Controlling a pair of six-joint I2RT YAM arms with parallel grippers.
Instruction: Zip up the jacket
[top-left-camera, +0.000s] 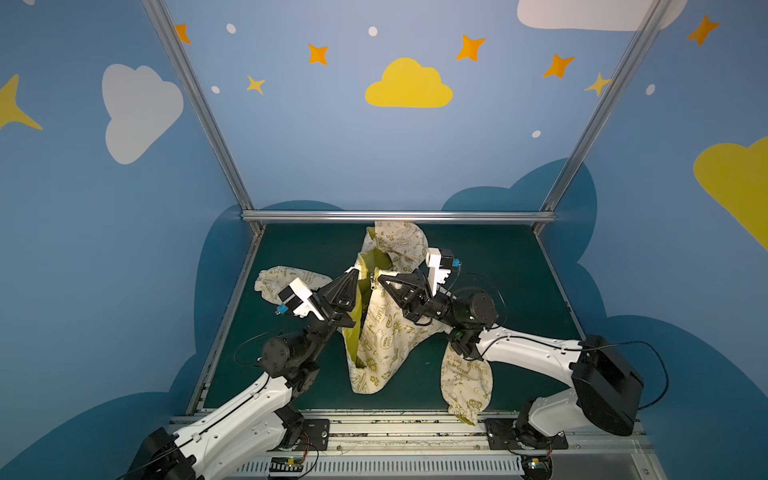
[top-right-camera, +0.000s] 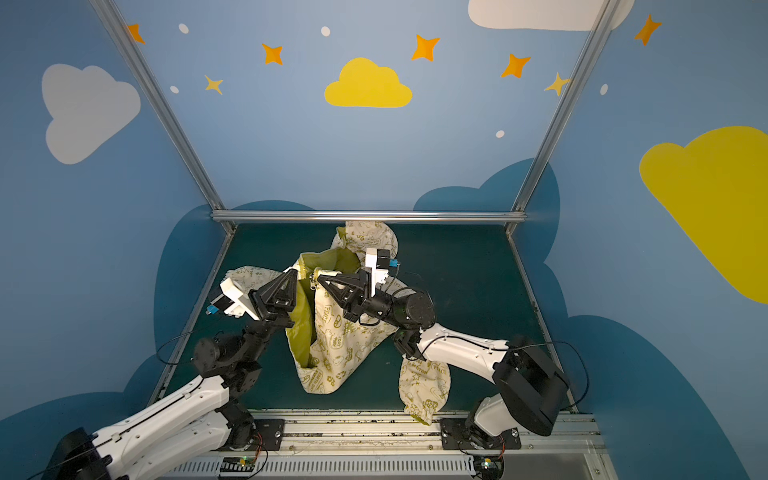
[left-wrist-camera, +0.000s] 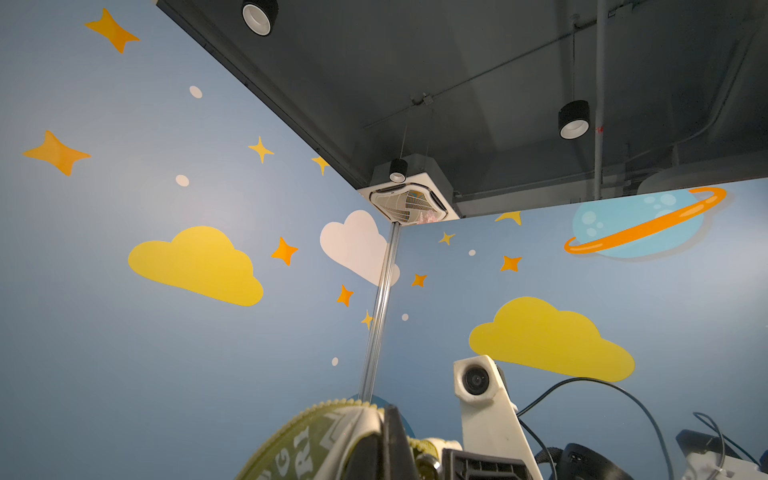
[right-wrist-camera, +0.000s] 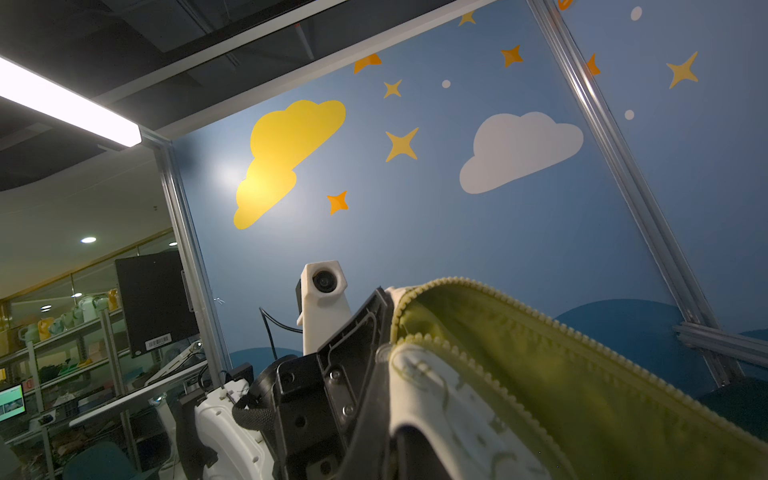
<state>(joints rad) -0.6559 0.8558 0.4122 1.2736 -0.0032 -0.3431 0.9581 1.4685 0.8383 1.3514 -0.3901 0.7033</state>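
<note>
Top views both show the jacket (top-left-camera: 376, 336) held up over the middle of the bench (top-left-camera: 503, 291). Its hem and one sleeve (top-left-camera: 465, 386) sag onto the dark green surface, and its hood (top-left-camera: 399, 241) lies towards the far rail (top-left-camera: 399, 216). The left hand (top-left-camera: 355, 271) and right hand (top-left-camera: 381, 280) are each clamped shut on a front edge near the collar, tips close together, with a small zipper pull (top-left-camera: 372, 284) hanging between them.

The job looks unfinished. In the right wrist view two rows of teeth (right-wrist-camera: 519, 307) spread apart over olive lining (right-wrist-camera: 540, 365), and lining also shows down the front in both top views. How far the slider has travelled I cannot tell.

Blue walls (top-left-camera: 332, 145) painted with clouds and stars enclose the bench.
</note>
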